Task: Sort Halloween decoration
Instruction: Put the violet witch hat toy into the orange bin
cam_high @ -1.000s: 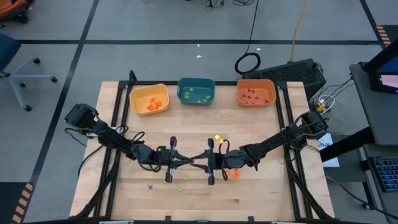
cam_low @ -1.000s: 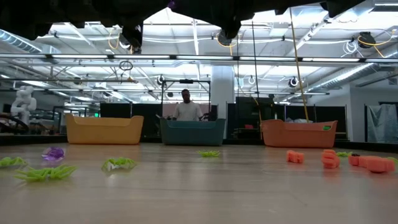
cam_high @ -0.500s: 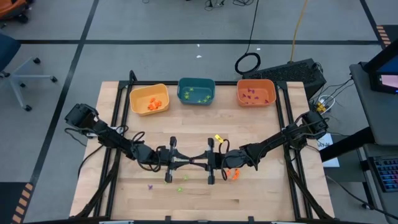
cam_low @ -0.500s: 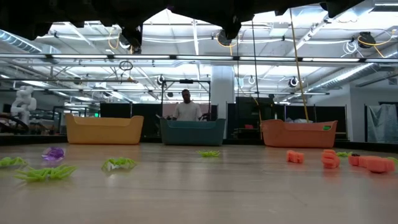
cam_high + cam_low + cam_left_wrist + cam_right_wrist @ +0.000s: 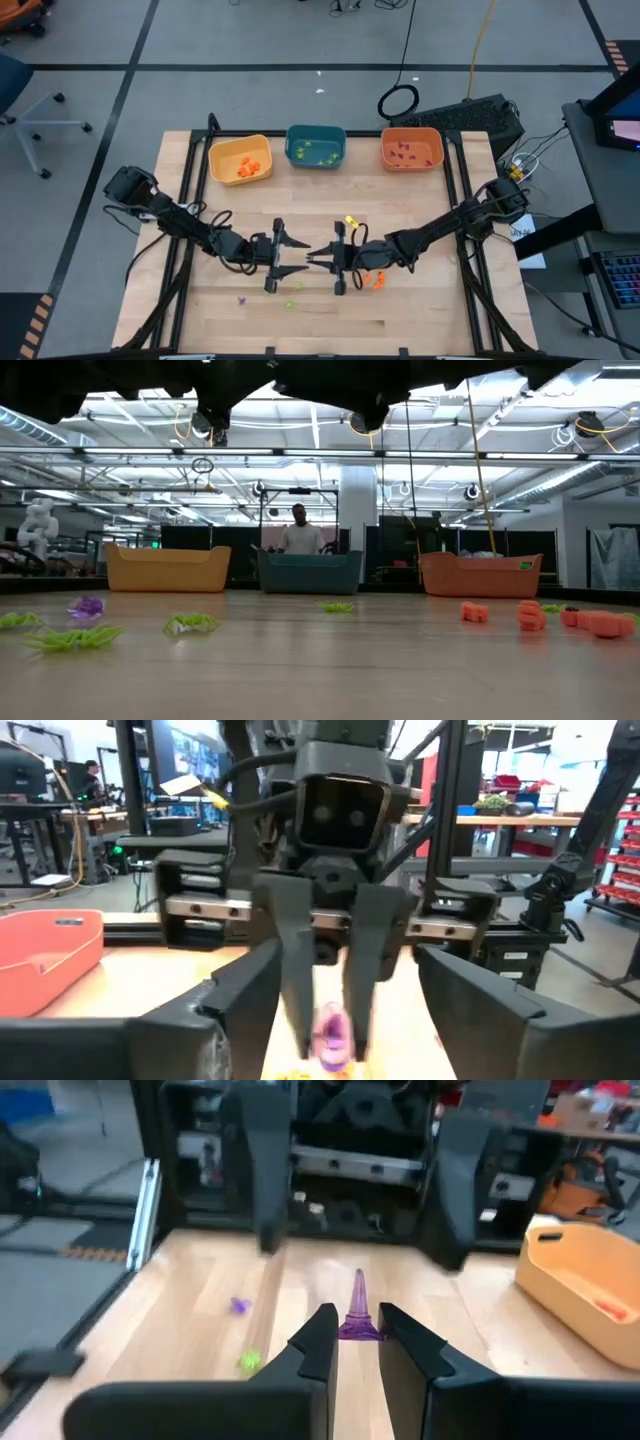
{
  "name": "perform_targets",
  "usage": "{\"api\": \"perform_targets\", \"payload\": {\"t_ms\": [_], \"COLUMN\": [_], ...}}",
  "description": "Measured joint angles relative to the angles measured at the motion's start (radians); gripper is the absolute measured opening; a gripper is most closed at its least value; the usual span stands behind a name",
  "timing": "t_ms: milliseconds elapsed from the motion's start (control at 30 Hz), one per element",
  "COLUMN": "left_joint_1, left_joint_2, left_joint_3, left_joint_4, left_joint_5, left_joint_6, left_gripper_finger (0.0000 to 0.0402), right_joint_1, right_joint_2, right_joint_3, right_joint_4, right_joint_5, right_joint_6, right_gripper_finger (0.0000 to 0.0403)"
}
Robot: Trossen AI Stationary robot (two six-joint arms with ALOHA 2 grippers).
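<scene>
On the wooden desk [image 5: 420, 310], the left hand [image 5: 296, 256] at centre stands with fingers spread wide. Facing it from three o'clock, the right hand [image 5: 316, 258] is clamped on a purple witch-hat trinket [image 5: 358, 1312], tip toward the left hand.

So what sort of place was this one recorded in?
Probably a robotics lab or workshop with an industrial look. The low view shows an open ceiling with pipes and strip lights, the left wrist view shows workbenches behind, and the wooden table stands on a taped concrete floor.
</scene>
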Motion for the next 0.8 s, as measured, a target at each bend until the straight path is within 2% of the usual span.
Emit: {"api": "perform_targets", "payload": {"t_ms": [100,267,467,600,800], "left_joint_1": [-0.007,-0.037,-0.071,-0.08,-0.076], "left_joint_2": [-0.015,-0.052,-0.071,-0.072,-0.072], "left_joint_3": [0.0,-0.004,-0.023,-0.027,-0.027], "left_joint_4": [-0.004,-0.007,-0.019,-0.066,-0.131], "left_joint_5": [-0.005,-0.02,-0.103,-0.173,-0.196], "left_joint_6": [0.007,0.034,0.044,0.041,-0.026], "left_gripper_finger": [0.0253,0.0254,0.0254,0.0254,0.0254], "right_joint_1": [0.0,-0.012,-0.073,-0.17,-0.42], "right_joint_2": [-0.048,-0.184,-0.388,-0.51,-0.591], "right_joint_3": [0.0,0.0,0.0,0.0,0.0], "right_joint_4": [-0.109,-0.382,-0.733,-0.907,-1.103], "right_joint_5": [0.009,0.085,0.18,0.236,0.231], "right_joint_6": [0.021,0.079,0.145,0.17,0.149], "right_gripper_finger": [0.0038,0.0038,0.0038,0.0038,0.0038]}}
